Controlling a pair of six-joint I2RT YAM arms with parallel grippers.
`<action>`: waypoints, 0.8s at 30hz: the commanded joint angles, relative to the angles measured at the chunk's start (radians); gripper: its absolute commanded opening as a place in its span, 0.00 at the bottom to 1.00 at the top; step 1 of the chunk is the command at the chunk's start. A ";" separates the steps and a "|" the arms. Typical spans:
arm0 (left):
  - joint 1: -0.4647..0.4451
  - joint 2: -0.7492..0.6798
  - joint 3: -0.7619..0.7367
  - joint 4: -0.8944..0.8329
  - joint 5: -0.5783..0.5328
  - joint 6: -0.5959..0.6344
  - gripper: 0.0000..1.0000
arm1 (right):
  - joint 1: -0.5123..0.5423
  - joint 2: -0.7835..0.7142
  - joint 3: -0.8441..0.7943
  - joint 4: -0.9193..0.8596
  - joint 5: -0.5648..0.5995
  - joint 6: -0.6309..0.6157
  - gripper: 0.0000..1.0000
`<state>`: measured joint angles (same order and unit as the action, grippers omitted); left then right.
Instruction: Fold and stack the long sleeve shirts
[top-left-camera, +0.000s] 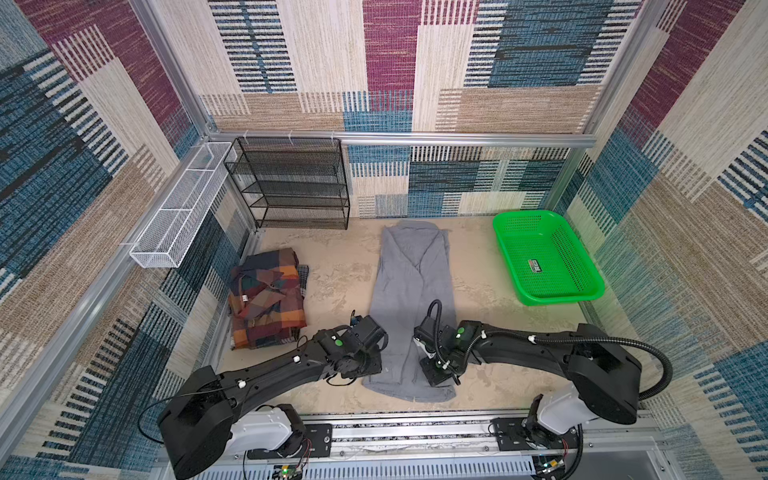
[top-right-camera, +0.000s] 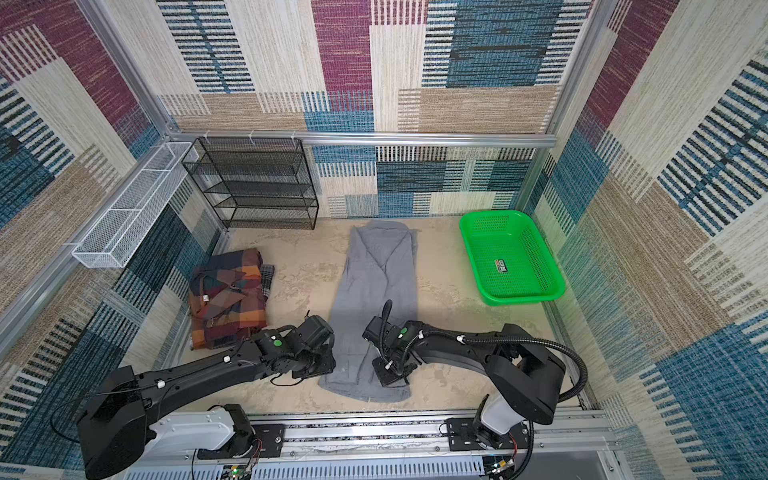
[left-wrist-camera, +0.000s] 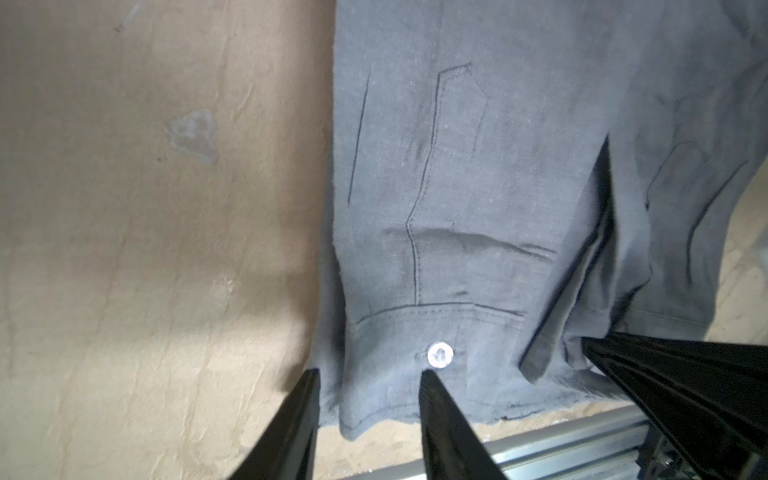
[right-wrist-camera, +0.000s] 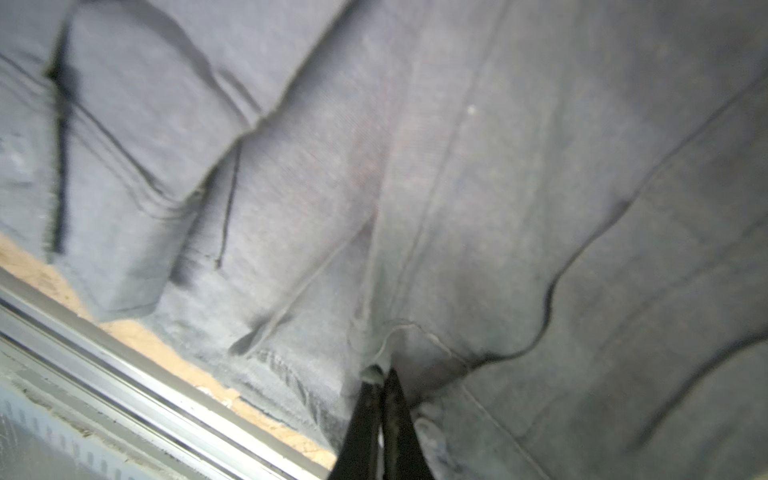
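The gray long sleeve shirt (top-left-camera: 409, 286) (top-right-camera: 376, 282) lies as a long narrow strip down the middle of the table in both top views. Both wrists hover over its near end. My left gripper (left-wrist-camera: 371, 376) is open. Its fingers stand either side of a cuff corner, just below a white button (left-wrist-camera: 439, 354). My right gripper (right-wrist-camera: 380, 374) is shut on a small pinch of the gray shirt (right-wrist-camera: 457, 208) near its hem. The plaid long sleeve shirt (top-left-camera: 266, 303) (top-right-camera: 226, 303) sits folded at the left, apart from both grippers.
A green mesh basket (top-left-camera: 548, 257) stands at the back right. At the back left are a black mesh shelf (top-left-camera: 291, 183) and a white wire basket (top-left-camera: 178, 208) on the wall. An aluminium rail (top-left-camera: 415, 432) (right-wrist-camera: 104, 345) runs along the front edge, close to the shirt's hem.
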<state>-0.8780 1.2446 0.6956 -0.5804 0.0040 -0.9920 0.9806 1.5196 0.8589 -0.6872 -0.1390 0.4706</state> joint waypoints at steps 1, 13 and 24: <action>0.001 0.002 0.007 0.000 0.002 -0.006 0.44 | 0.001 -0.026 0.028 0.003 -0.010 0.009 0.00; 0.002 -0.021 0.012 -0.025 -0.006 -0.005 0.43 | 0.004 -0.038 0.043 0.070 -0.128 0.010 0.00; 0.001 -0.026 0.005 -0.021 -0.005 -0.011 0.44 | 0.007 -0.047 -0.013 0.123 -0.163 0.028 0.09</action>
<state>-0.8780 1.2213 0.7010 -0.5953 0.0036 -0.9920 0.9871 1.5040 0.8272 -0.6064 -0.2749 0.4908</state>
